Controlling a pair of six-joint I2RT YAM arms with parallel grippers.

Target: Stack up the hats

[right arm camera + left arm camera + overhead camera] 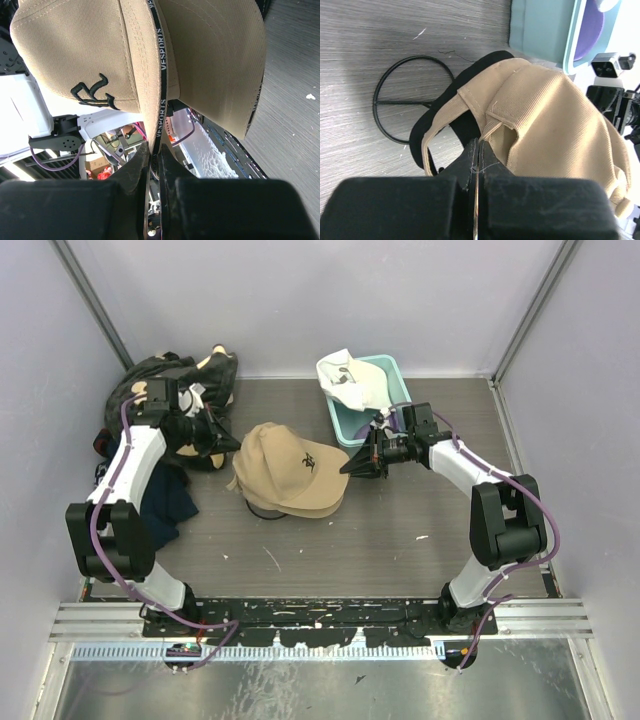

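Tabletop (pixel 400 530) | left end effector (pixel 477 150), right end effector (pixel 154 156) reach inward, clamping tan cap (pixel 285 468)

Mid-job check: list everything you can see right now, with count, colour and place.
tan cap: one, tan, table centre, pinched at both ends
second cap: one, tan brim, beneath the tan cap
white cap: one, white, on top of the bin
purple item: one, purple, inside the bin, shape unclear
teal bin: one, teal, right rear
wire stand: one, black, under the caps
patterned fabric: one, black with tan shapes, left rear
navy clothing: one, dark navy, left side
left gripper: shut on the tan cap's back edge
right gripper: shut on its brim
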